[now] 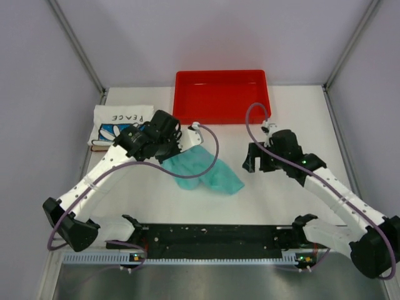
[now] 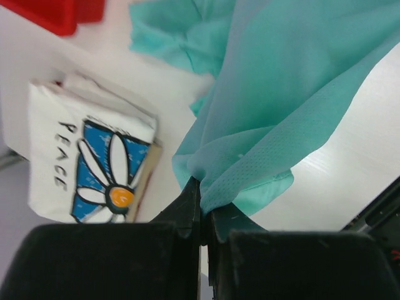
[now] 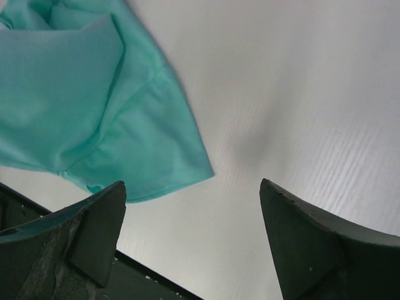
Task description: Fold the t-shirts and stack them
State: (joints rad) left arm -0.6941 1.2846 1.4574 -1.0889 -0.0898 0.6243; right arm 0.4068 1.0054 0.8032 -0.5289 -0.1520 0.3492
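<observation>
- Teal t-shirt (image 1: 207, 170) — crumpled near the middle of the worktop (image 1: 287, 200), between the two arms and in front of the red tray (image 1: 220, 95). One part is lifted by the left tool (image 2: 201, 209); the rest lies on the surface.
- Daisy-print t-shirt (image 1: 120, 123) — laid as a folded packet at the far left corner, well apart from the teal one, with the "PEACE" lettering uppermost.
- Left tool: closed on a gathered fold of the teal cloth, which is pinched between the fingertips.
- Right tool (image 3: 190, 184): jaws spread wide with nothing between them, held over bare worktop just beside the shirt's free hem.
- Handling, as judged: the cloth is light, thin and limp, so it is expected to drape and bunch from a single pinch. Two well-separated holds along a hem or the shoulders are advised, so that it can be spread flat before folding.
- Views compared: the layout of shirts, tray and arms is given only from overhead, where the pinch is hidden by the wrist. The pinch and the fine mesh weave are shown only by the left wrist view, and the empty jaws and loose hem most closely by the right.
</observation>
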